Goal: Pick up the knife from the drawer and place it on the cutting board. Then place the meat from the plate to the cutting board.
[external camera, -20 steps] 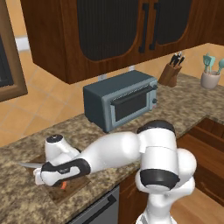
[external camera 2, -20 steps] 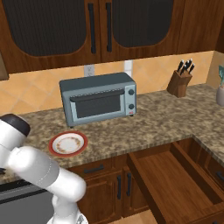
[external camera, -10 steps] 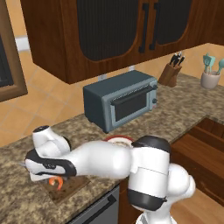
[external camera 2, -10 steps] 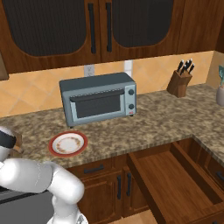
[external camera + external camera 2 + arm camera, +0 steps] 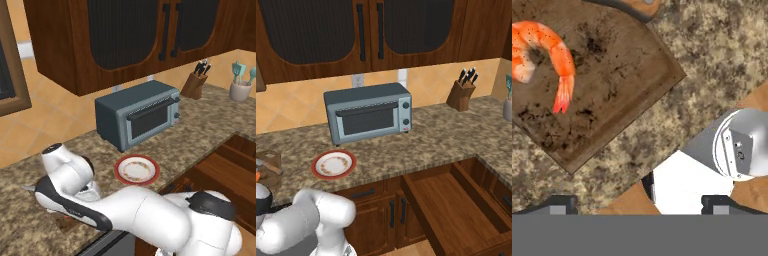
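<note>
1 meat (image 5: 543, 47) on cutting board (image 5: 607, 85); toaster oven (image 5: 368, 117) behind plate (image 5: 333, 164); pincer (image 5: 639, 205) released

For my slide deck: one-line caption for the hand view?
Shrimp lies on the wooden cutting board, over speckled granite counter.

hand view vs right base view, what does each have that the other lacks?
Hand view alone: the orange-pink shrimp-like meat lying in full on the dark brown wooden cutting board, clear of the gripper, whose finger tips stand wide apart.

Right base view alone: the round white red-rimmed plate, bare; the open dark reddish-brown drawer, nothing visible in it; the grey-blue toaster oven; the wooden knife block.

Both: the speckled stone counter.
</note>
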